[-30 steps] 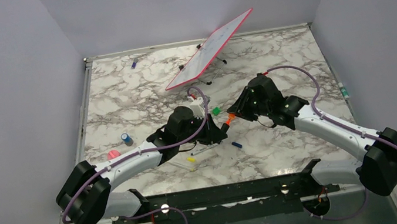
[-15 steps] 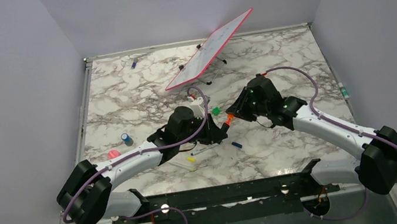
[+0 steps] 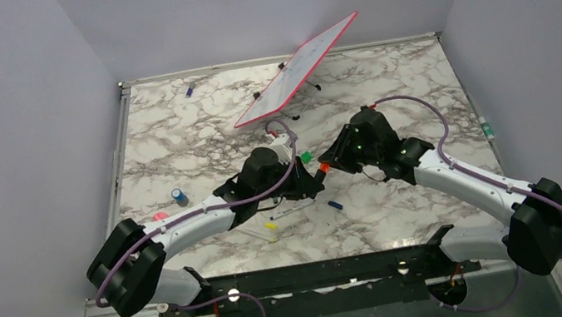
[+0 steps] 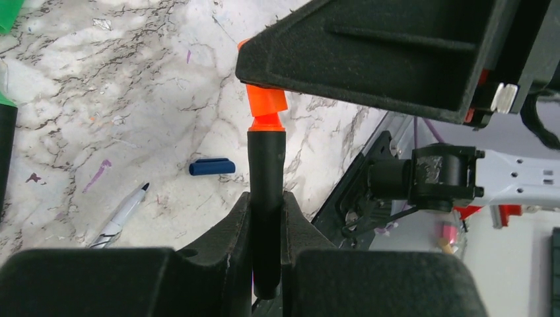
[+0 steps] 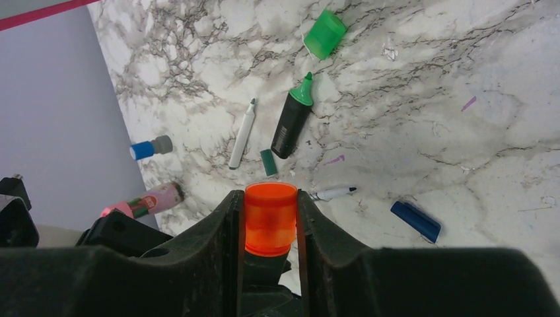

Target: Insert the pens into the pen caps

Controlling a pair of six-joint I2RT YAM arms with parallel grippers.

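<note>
My left gripper [image 4: 266, 214] is shut on a black-barrelled highlighter [image 4: 266, 178] with an orange end. My right gripper [image 5: 270, 221] is shut on the orange pen cap [image 5: 270, 218]. In the left wrist view the highlighter's orange end meets the orange cap [image 4: 266, 100] under a right finger [image 4: 370, 53]. From the top, both grippers meet mid-table at the orange cap [image 3: 324, 168]. A green-ended black highlighter [image 5: 290, 122], a white pen [image 5: 242, 134], a green cap [image 5: 324, 34] and a dark blue cap [image 5: 415, 220] lie on the marble.
A tilted red-framed whiteboard [image 3: 294, 72] stands at the back. A blue-topped cylinder [image 3: 180, 196] and a pink object [image 3: 160, 217] lie at the left. A small dark green cap [image 5: 268, 162] and a black-tipped white pen [image 5: 333, 193] lie below my right gripper.
My left arm has pushed the highlighter a little toward the right gripper. Less orange shows between the two grippers now.
</note>
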